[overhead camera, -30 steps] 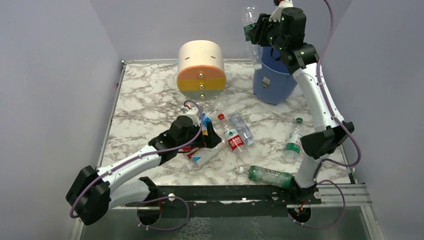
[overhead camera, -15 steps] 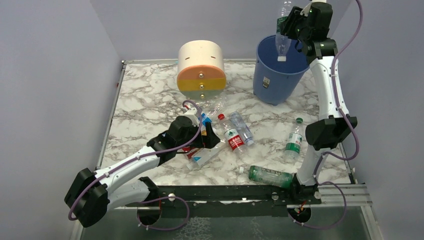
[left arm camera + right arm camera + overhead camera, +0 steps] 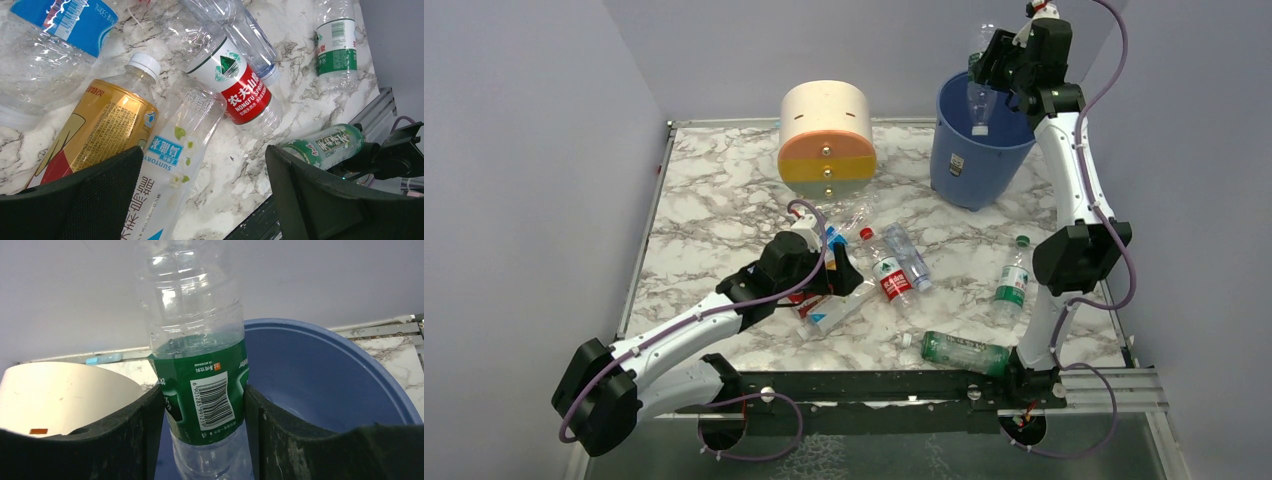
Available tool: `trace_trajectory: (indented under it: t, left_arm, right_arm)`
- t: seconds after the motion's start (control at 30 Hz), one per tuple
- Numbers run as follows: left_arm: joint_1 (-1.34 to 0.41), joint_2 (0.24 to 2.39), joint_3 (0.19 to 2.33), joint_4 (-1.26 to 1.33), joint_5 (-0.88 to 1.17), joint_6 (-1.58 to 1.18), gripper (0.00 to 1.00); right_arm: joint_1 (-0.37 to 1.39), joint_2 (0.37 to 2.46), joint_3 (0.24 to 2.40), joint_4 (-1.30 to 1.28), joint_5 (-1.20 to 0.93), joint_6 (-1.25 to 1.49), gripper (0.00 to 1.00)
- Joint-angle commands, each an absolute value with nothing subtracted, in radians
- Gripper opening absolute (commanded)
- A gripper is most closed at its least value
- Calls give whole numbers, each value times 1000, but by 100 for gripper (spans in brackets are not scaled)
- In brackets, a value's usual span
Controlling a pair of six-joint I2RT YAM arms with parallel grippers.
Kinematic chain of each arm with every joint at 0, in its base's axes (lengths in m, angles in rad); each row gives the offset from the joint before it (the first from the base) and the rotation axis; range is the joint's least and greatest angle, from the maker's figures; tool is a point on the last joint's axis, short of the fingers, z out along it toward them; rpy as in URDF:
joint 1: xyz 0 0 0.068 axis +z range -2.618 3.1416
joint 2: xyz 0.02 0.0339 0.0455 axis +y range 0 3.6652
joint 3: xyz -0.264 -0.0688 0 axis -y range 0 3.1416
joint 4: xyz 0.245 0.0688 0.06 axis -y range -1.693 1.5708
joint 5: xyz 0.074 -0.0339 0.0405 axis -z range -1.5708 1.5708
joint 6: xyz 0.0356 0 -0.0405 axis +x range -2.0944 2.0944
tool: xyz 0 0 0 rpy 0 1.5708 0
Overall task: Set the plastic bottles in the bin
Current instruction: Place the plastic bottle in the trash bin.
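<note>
My right gripper (image 3: 996,68) hangs over the blue bin (image 3: 969,165), shut on a clear plastic bottle (image 3: 980,95) with a green label (image 3: 207,390). The bottle points neck down into the bin's mouth (image 3: 350,355), both fingers against its label. My left gripper (image 3: 839,275) stands open low over a cluster of bottles. Between its fingers (image 3: 205,165) lies a clear Suntory bottle (image 3: 175,150), beside a yellow-labelled one (image 3: 107,125). A red-labelled bottle (image 3: 886,272), a clear one (image 3: 907,255), a green-labelled one (image 3: 1011,285) and a green one (image 3: 964,352) lie on the marble.
A cream-and-orange round drawer unit (image 3: 826,140) stands at the back, left of the bin. The black front rail (image 3: 874,385) runs along the near edge, close to the green bottle. Grey walls close in on three sides.
The right arm has swung from the bin's left side to over its mouth, and the bottle now hangs neck down, a little lower. The left arm has not moved.
</note>
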State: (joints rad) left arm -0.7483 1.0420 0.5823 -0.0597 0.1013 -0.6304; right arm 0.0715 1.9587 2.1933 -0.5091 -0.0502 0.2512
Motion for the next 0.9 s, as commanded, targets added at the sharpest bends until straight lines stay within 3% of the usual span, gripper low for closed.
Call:
trace_trajectory:
  t: [0.0,0.27,0.87]
  left_arm:
    - [-753,1010,622,-89,60,-609,99]
    - [-753,1006,647,-132,22,-592,99]
    - [-744,930,796,-377,-228,-500,99]
  right_arm:
    - [64,1975,2211,-490,-84,261,61]
    - [64,1935,2157,-491,-109,281,79]
    - [66,1662,1882,-523,-255,300,83]
